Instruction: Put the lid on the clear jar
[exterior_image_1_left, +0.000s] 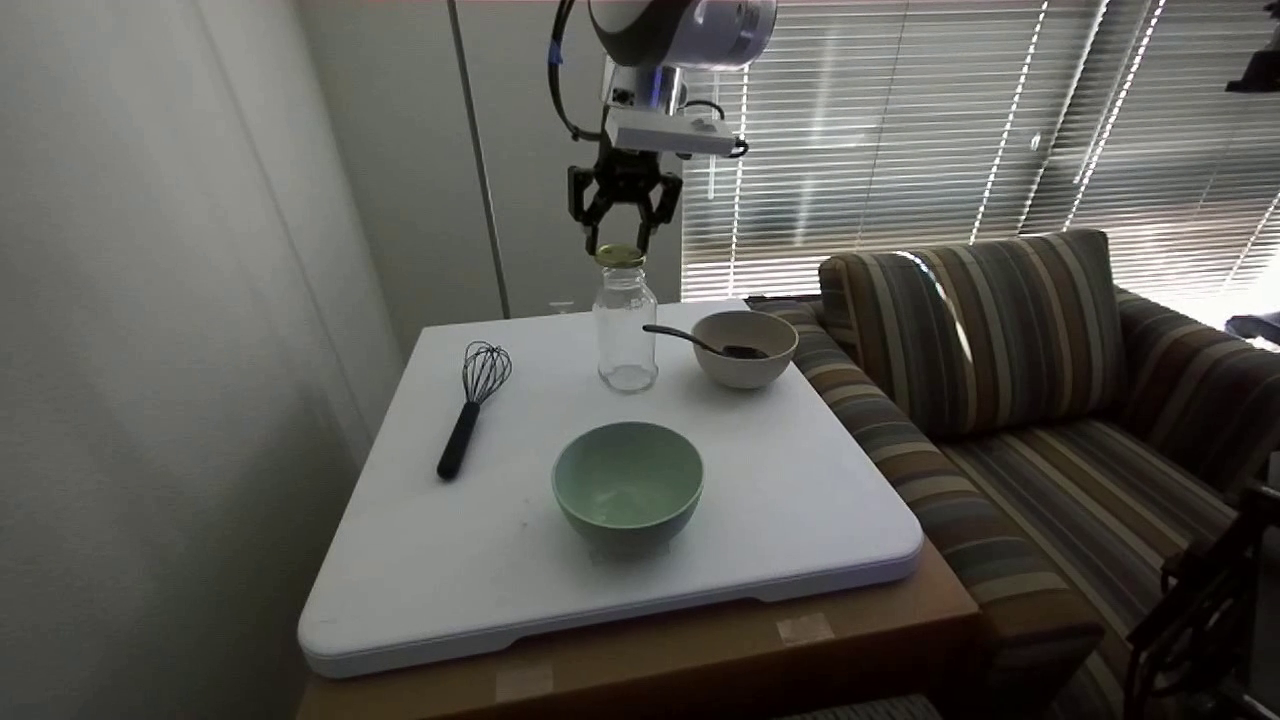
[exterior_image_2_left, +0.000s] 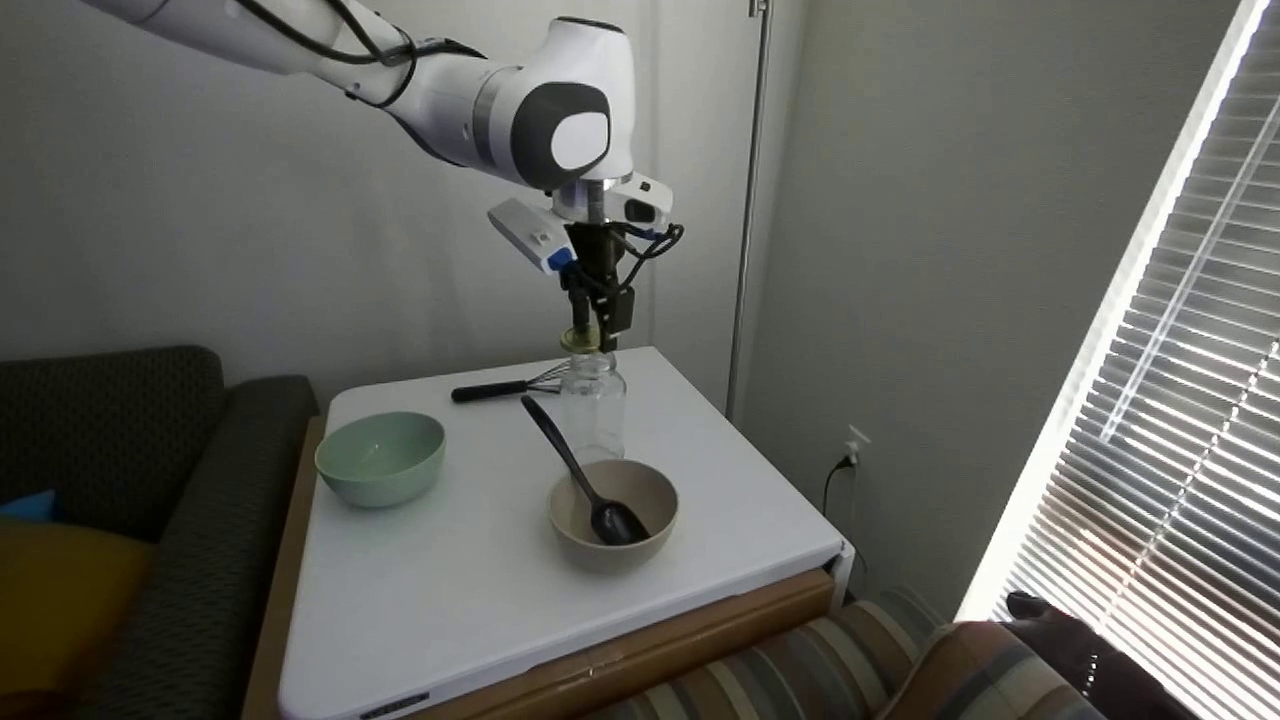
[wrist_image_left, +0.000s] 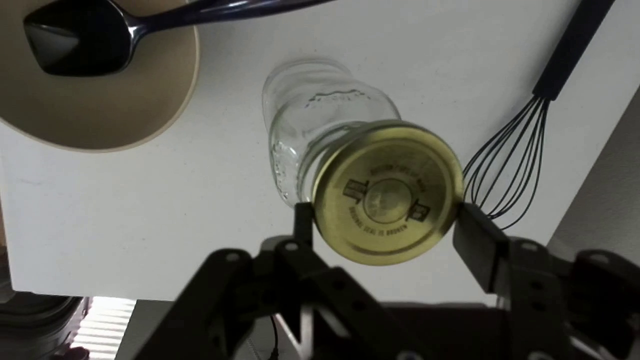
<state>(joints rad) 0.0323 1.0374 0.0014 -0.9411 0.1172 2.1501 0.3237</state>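
Currently, gripper clamped on yellowish lid, upright clear jar just below, contact unclear.

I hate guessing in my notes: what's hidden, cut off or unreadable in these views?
Underside of the lid, all views: hidden by its top.
Mouth of the jar, wrist view: partly hidden by the lid.
Print at the lid's centre, wrist view: too blurred.
Handle ends of the spoon and whisk, wrist view: cut off by the top edge.
Beige bowl, wrist view: cut by left and top edges.
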